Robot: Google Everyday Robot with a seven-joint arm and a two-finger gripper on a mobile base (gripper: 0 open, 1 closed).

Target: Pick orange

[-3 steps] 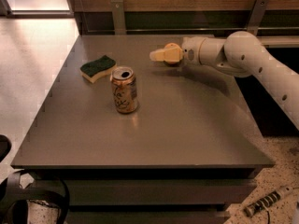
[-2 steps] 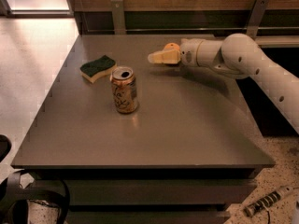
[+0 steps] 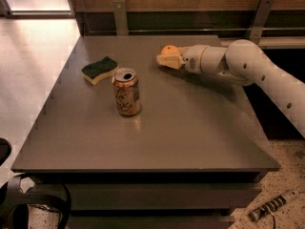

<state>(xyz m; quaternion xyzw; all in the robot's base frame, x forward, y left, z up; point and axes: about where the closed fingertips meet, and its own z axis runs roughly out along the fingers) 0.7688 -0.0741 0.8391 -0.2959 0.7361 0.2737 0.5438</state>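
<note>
The orange (image 3: 168, 48) is a small round bright-orange fruit near the back edge of the table, just right of centre. Only its top shows, just behind and above the cream tip of my gripper (image 3: 166, 60). The gripper sits low over the table at the orange, reaching in from the right on the white arm (image 3: 248, 66). I cannot tell whether the orange is held. An orange-and-tan drink can (image 3: 126, 92) stands upright left of centre, well apart from the gripper.
A green and yellow sponge (image 3: 99, 69) lies left of the can. The grey table (image 3: 181, 137) has a wall rail behind it. Floor lies to the left, and a cable lies on the floor at lower right (image 3: 271, 206).
The gripper tip has shifted slightly near the back edge of the table. The top of the orange still shows behind it. Can and sponge have not moved.
</note>
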